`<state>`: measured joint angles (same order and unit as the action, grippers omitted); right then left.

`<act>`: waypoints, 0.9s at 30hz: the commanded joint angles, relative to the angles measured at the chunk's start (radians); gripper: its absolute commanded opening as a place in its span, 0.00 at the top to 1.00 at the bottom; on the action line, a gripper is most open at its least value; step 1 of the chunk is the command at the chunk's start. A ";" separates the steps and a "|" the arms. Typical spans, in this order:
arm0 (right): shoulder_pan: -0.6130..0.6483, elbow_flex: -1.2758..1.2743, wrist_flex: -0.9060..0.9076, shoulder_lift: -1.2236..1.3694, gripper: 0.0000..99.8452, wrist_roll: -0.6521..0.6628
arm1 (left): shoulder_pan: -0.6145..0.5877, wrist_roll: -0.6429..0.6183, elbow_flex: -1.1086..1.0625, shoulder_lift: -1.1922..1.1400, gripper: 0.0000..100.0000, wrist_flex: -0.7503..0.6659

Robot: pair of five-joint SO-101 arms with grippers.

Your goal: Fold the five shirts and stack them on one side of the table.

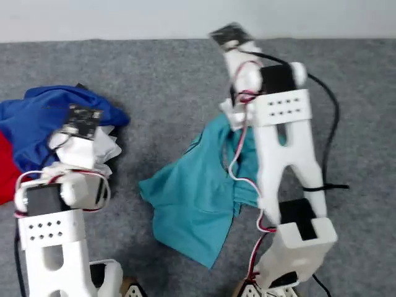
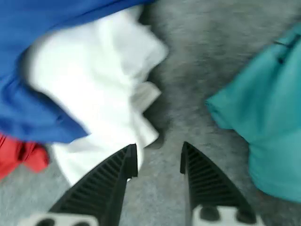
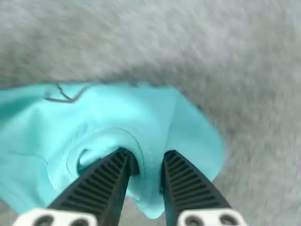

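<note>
At the middle of the grey table [image 1: 161, 74], you have the teal shirt [image 1: 192, 198] lying crumpled and unfolded. One end of it is drawn toward the far side, beneath the right arm. Your right gripper [image 3: 146, 160] sits on that end. Its jaws stand narrow, pinched on a bunched fold of teal cloth just beside the collar band, and the cloth fills the gap between them. The rest of the shirt spreads over the table toward the near side, with its edges rumpled.

On the left side of the table you have a loose heap, none of it folded:
- The blue shirt [image 1: 43, 117] lies uppermost and toward the far side.
- The white shirt [image 2: 103, 80] lies partly under the blue one and spills toward the centre.
- The red shirt [image 1: 5, 167] lies at the table's left edge, partly beneath the blue.

Your left gripper [image 2: 159, 153] hangs low at the inner edge of this heap. Its jaws are moderately apart and hold nothing, with bare grey table showing between them. In the left wrist view one finger [image 2: 110, 183] overlaps the hem of the white shirt; whether it touches the cloth cannot be told.

A strip of bare table separates the heap from the teal shirt, so the two lie near each other but apart.
</note>
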<state>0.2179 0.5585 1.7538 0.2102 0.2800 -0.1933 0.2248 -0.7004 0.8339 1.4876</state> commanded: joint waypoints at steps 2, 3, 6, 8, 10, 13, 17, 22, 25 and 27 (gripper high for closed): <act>-0.041 -0.144 0.030 -0.033 0.93 0.005 | 0.087 0.003 0.027 0.012 0.85 0.003; -0.041 -0.164 0.030 -0.019 0.93 0.002 | 0.084 0.003 0.027 0.012 0.85 0.003; 0.018 -0.190 0.041 -0.008 0.94 0.002 | 0.084 0.003 0.021 0.012 0.85 0.011; 0.088 -0.190 0.041 -0.033 0.94 0.002 | 0.084 0.003 -0.001 0.012 0.85 0.008; 0.177 -0.190 0.041 -0.062 0.94 0.002 | 0.084 0.003 -0.022 0.014 0.85 0.005; 0.318 -0.192 0.041 -0.096 1.00 0.002 | 0.083 0.003 -0.042 0.015 0.85 0.008; 0.481 -0.192 0.039 -0.140 0.99 0.002 | 0.023 0.008 -0.051 0.015 0.85 0.003; 0.570 -0.196 0.012 -0.119 0.99 0.000 | -0.080 0.011 -0.050 0.015 0.85 0.002; 0.544 -0.190 -0.005 -0.041 0.95 0.000 | -0.104 0.011 -0.054 0.018 0.85 0.003; 0.527 -0.169 0.039 -0.027 0.87 -0.028 | -0.103 0.011 -0.050 0.020 0.85 0.008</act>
<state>0.7718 0.3560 1.7476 0.1872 0.2800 -0.2854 0.2263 -0.7572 0.8339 1.4891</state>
